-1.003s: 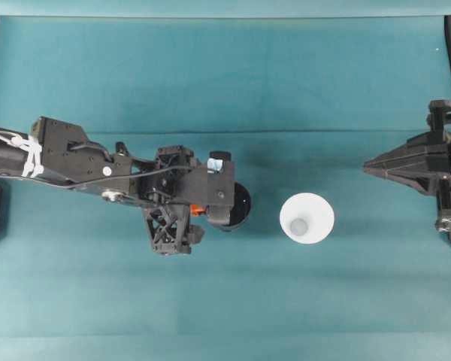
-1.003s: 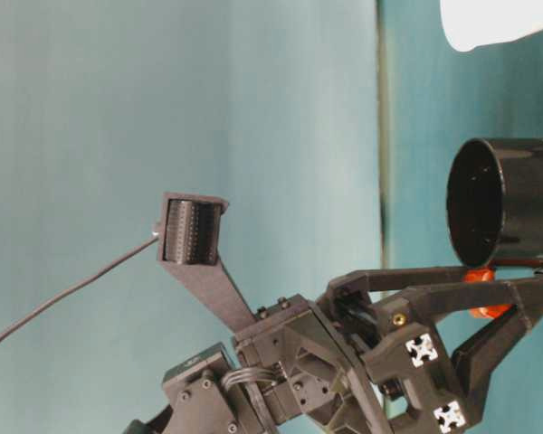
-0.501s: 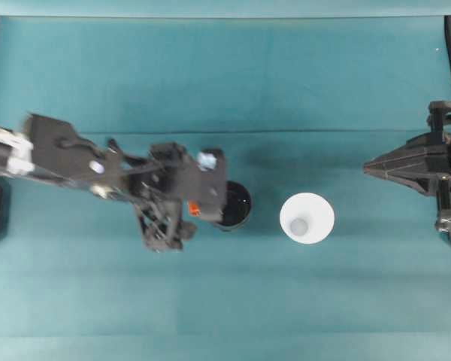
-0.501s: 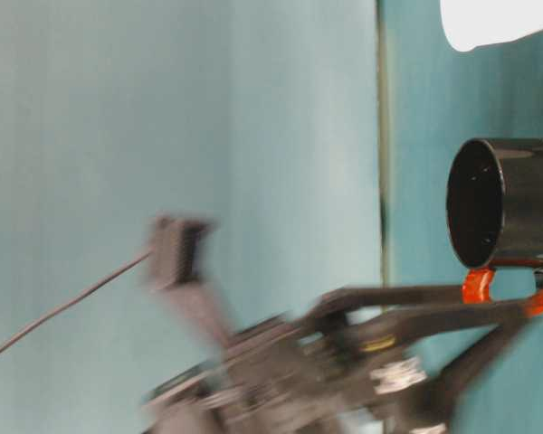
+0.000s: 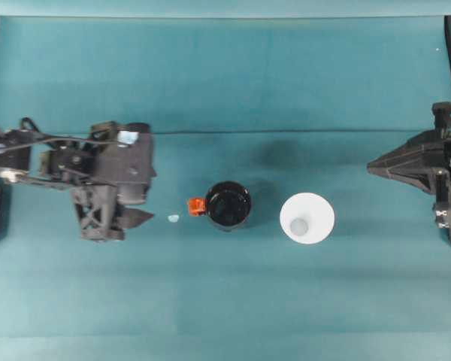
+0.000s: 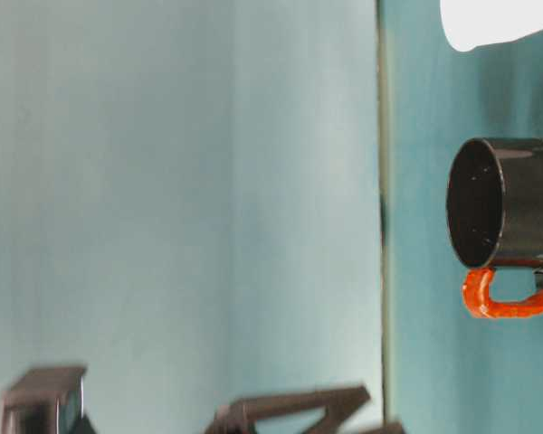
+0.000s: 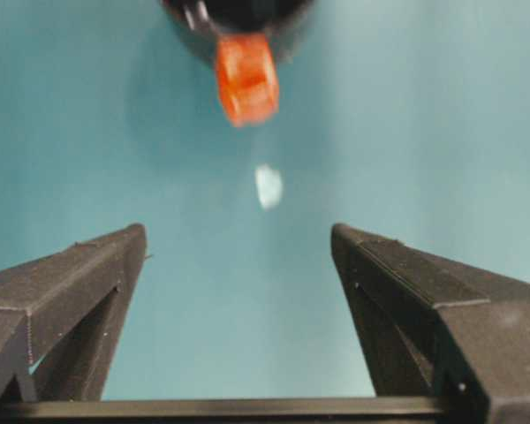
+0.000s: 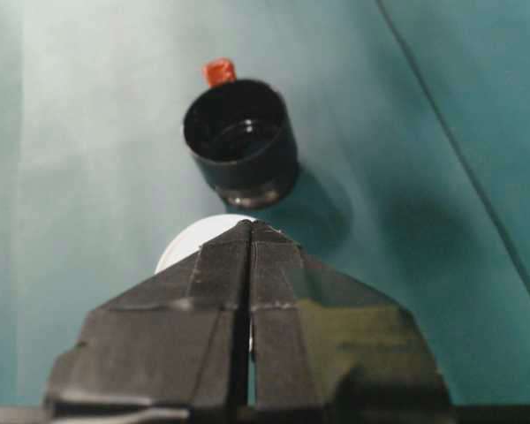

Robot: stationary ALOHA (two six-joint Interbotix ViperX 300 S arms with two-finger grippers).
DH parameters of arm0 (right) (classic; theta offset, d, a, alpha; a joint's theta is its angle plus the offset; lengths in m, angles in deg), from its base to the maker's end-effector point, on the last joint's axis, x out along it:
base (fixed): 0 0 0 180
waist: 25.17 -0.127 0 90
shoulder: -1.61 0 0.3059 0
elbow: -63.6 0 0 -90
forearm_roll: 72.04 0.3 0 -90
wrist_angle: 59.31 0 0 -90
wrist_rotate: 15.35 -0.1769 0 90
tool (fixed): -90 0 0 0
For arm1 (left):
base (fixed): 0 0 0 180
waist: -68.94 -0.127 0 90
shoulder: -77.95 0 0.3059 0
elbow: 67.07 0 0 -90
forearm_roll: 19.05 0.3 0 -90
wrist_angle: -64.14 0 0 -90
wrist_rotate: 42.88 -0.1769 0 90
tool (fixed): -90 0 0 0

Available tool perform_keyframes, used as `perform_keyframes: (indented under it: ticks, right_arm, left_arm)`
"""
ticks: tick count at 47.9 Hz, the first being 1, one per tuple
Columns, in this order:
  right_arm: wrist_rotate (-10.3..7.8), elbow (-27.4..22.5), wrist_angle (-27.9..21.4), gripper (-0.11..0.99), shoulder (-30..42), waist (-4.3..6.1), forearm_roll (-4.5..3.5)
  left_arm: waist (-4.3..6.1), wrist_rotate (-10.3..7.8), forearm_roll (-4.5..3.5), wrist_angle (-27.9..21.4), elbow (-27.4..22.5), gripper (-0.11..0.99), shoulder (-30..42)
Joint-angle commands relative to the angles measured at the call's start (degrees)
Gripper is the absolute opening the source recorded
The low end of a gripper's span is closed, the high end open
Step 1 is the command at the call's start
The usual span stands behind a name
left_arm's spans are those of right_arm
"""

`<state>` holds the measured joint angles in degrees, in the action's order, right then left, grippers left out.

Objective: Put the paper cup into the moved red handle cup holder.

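Left gripper (image 5: 135,218) sits well left of the holder (image 5: 228,205), jaws spread wide and empty, and the red handle (image 7: 246,78) points straight back at it. A tiny pale scrap (image 5: 173,219) lies on the cloth (image 5: 225,75) between them. The holder stands upright mid-table, mouth up. Just right of it, apart, the cup (image 5: 307,218) stands upright too. Far right, the right gripper (image 5: 376,165) is parked, jaws pressed together on nothing. That cup looks light and thin-walled, easily crushed: best pinched gently across the rim.
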<state>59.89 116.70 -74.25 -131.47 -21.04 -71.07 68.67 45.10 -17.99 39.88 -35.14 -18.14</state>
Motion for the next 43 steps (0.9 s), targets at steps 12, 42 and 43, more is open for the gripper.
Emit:
perform_keyframes:
  ticks: [12,42,43]
  right_arm:
    - [-2.9,-7.9,-3.7,0.12,15.5,-0.18,2.46]
    - [-4.13,-18.2,-12.5,0.92,37.7,-1.14,2.37]
    - [-4.13,-18.3,-12.5,0.92,38.1,-1.23,2.37]
  left_arm:
    - [0.35,0.09,0.09,0.3,0.0,0.94,-1.6]
    - [0.35,0.0,0.09,0.2,0.4,0.93,-1.8]
    - [0.35,0.0,0.09,0.2,0.4,0.93,-1.8]
